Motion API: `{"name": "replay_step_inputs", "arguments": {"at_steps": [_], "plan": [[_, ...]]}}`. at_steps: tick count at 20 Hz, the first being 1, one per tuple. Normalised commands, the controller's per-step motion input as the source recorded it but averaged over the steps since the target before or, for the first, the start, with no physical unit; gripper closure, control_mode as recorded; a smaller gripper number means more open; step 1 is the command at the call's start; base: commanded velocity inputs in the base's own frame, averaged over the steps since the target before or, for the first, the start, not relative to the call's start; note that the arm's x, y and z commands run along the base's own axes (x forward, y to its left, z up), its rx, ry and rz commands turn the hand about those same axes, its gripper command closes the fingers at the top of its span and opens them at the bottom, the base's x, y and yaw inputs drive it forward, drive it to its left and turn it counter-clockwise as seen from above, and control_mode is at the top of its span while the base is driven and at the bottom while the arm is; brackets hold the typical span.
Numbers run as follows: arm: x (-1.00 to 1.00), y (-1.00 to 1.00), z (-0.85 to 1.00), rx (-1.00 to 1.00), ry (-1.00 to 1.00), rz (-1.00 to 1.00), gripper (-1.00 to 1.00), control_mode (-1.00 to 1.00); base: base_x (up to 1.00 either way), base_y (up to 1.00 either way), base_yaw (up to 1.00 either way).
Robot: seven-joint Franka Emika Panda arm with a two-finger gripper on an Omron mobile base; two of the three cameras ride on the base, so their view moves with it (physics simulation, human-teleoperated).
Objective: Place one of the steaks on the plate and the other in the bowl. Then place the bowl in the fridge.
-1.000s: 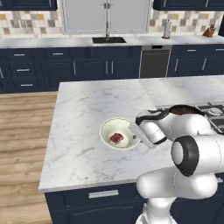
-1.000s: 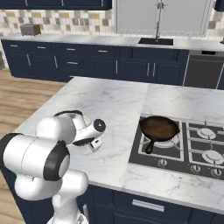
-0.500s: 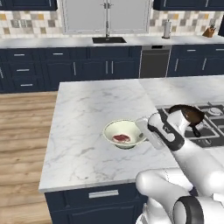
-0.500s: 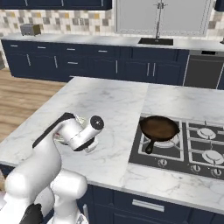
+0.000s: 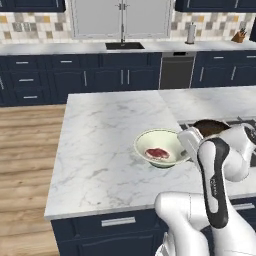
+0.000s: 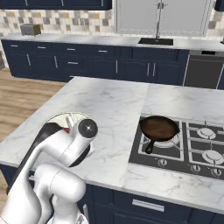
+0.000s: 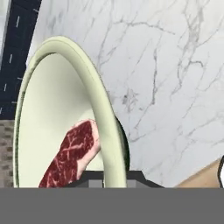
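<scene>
Gripper (image 7: 114, 177) pinched on bowl (image 5: 161, 148) rim, right side; steak (image 5: 156, 153) inside, over marble island (image 5: 105, 140).

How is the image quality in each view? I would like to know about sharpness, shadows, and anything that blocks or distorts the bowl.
Left base view: even, soft light, slightly blurred; the bowl and steak are clear, with the arm covering the bowl's right rim. Right base view: the arm hides most of the bowl. Hand view: the bowl is very close and stretched, with its dark green outside showing beside the rim.
</scene>
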Motion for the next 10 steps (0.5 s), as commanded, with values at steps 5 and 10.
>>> {"name": "replay_step_inputs", "arguments": {"at_steps": [5,10], "plan": [[-0.46,0.05,0.43,0.13,-0.11,-0.71,1.0,-1.0,0.0,0.0,0.0],[-0.61,0.4,0.15,0.09,-0.01,-0.61,1.0,-1.0,0.0,0.0,0.0]]}}
